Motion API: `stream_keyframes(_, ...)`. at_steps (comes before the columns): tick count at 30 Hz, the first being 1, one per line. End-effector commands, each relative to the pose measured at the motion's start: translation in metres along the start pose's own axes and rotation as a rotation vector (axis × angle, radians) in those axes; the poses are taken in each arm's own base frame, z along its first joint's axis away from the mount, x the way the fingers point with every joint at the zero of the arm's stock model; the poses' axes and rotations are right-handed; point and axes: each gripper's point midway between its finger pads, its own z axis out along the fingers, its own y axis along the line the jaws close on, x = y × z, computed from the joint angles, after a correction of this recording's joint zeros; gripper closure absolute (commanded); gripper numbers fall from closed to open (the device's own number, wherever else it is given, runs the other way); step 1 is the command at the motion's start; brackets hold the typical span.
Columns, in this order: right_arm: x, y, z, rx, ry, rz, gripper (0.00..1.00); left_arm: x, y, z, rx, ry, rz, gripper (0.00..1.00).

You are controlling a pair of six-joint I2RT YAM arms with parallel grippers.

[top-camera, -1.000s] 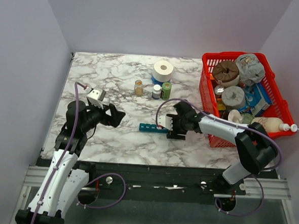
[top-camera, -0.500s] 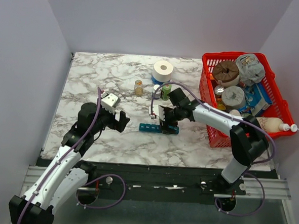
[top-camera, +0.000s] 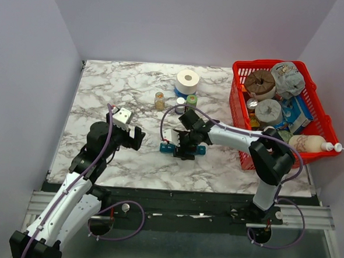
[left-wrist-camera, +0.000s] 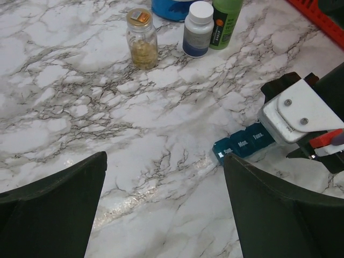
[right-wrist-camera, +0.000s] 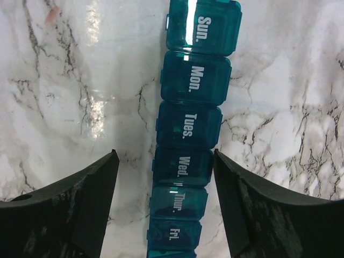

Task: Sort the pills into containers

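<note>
Surface: white marble-pattern tabletop with grey veining, glossy, with light glare showing in both wrist views. It is boxed in by plain pale lilac-grey walls on the left, back and right. An aluminium rail runs along the near edge where the arm bases are bolted.

The teal pill organizer lies flat on the marble near table centre, slightly toward the near edge. Lids read Sun. through Fri. in the right wrist view and all visible lids are down.

Right gripper: jaws spread, straddling the organizer from above. The Wed.–Fri. end runs between the fingers, with bare marble showing on both sides. No contact is visible.

Left gripper: jaws wide apart, nothing between them, hanging over bare marble left of the organizer and well apart from it.

Behind the organizer, toward the back wall, three bottles stand upright in a row: a clear glass bottle with yellowish contents, a white-capped bottle and a green bottle. A white roll stands just behind them.

A red mesh basket, packed with assorted items, sits at the right edge of the table.

A small pink fleck lies on the marble beside the Sun. end; what it is cannot be told.
</note>
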Motion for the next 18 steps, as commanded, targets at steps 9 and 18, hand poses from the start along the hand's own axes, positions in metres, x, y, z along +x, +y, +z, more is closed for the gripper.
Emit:
stream_keyframes(9,0.002,-0.024,0.011,0.099,0.068,0.04,0.33,-0.003,0.003,0.001,-0.028,-0.009,-0.047,0.03)
stream_keyframes(18,-0.012,-0.011,-0.003,0.065,-0.005,0.028,0.65,-0.004,-0.026,0.0,0.067,0.032,-0.319,0.02)
